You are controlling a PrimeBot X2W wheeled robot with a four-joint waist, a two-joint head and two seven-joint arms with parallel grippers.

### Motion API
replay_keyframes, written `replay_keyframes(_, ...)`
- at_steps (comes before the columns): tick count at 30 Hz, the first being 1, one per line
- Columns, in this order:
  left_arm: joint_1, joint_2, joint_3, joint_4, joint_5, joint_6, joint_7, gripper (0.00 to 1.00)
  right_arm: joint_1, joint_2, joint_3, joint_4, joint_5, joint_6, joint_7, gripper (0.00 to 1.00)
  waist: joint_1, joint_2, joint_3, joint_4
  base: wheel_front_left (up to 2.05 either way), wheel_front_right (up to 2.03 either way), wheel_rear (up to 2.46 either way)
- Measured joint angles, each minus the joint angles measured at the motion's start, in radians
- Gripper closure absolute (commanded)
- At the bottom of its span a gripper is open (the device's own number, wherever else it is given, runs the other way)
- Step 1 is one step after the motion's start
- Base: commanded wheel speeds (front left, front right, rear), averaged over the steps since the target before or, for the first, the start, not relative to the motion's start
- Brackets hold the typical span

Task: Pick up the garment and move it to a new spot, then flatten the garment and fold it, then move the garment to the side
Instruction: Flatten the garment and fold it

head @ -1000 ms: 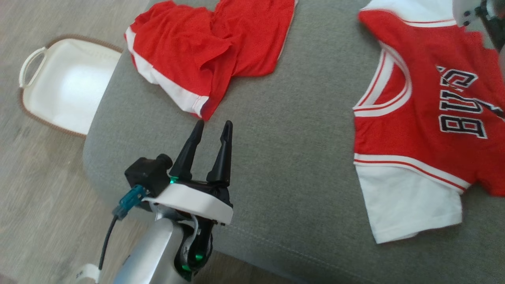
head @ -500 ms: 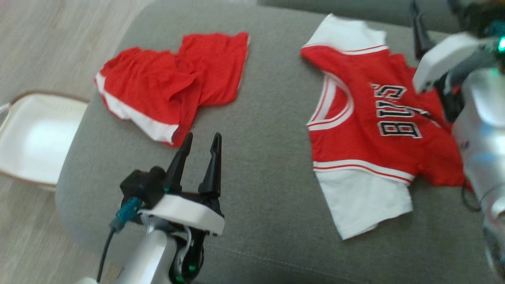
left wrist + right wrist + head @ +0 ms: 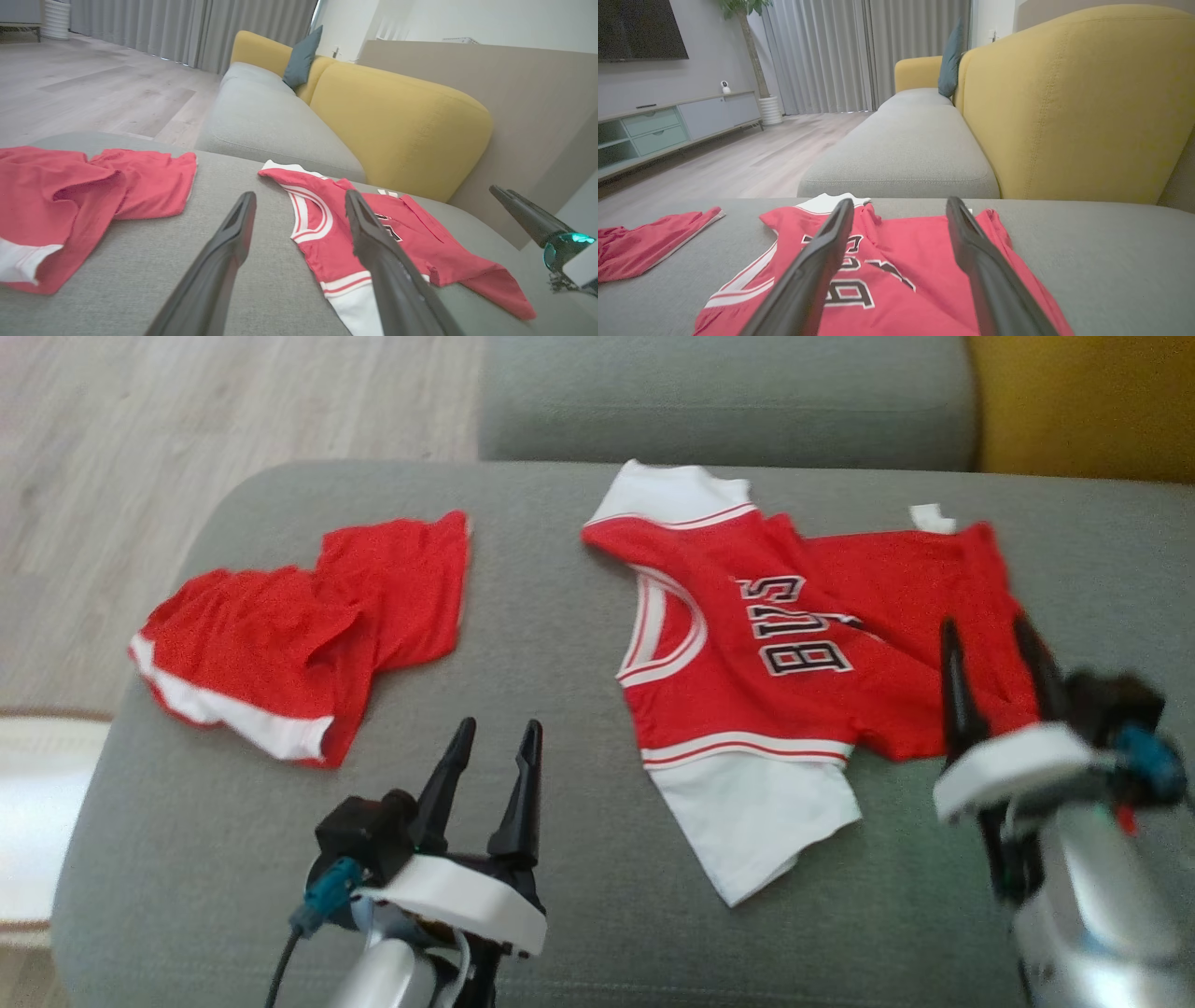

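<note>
Two garments lie on the grey fabric sofa cushion (image 3: 560, 644) in the head view. Crumpled red shorts with white trim (image 3: 280, 644) are at the left, and a red jersey with white sleeves (image 3: 747, 709) is right of centre. Its long axis runs across the picture, collar leftward, hem beneath the right gripper (image 3: 986, 627), whose fingers are spread and empty. The left gripper (image 3: 499, 728), equally wide and empty, sits between the garments, apart from both. The black-and-white chest lettering (image 3: 803, 635) lies sideways: "BU" reads, the rest is creased.

In the left wrist view the jersey (image 3: 420, 252) lies ahead and to the right, the shorts (image 3: 70, 186) to the left.

In the right wrist view the jersey (image 3: 901, 270) lies directly below the parted fingers, so the right arm looks nearer.
</note>
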Motion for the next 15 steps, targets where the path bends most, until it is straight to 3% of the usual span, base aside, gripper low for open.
replay_keyframes(6,0.007,0.001,-0.037,0.011,-0.010,0.000,0.000,0.00,0.201,0.067,-0.099,-0.257,-0.055,0.000,0.099,0.00,0.0000,0.0000,-0.011,-0.063,0.00,0.00,0.00)
replay_keyframes(12,-0.035,0.002,-0.138,0.117,-0.050,-0.010,0.005,0.00,0.230,0.083,-0.133,-0.453,-0.085,0.000,0.187,0.00,0.0000,0.0000,0.009,-0.107,0.00,0.00,0.00)
replay_keyframes(15,-0.080,0.001,-0.212,0.175,-0.142,-0.017,0.049,0.00,0.230,0.087,-0.155,-0.515,-0.090,0.000,0.216,0.00,0.0000,0.0000,0.024,-0.129,0.00,0.00,0.00)
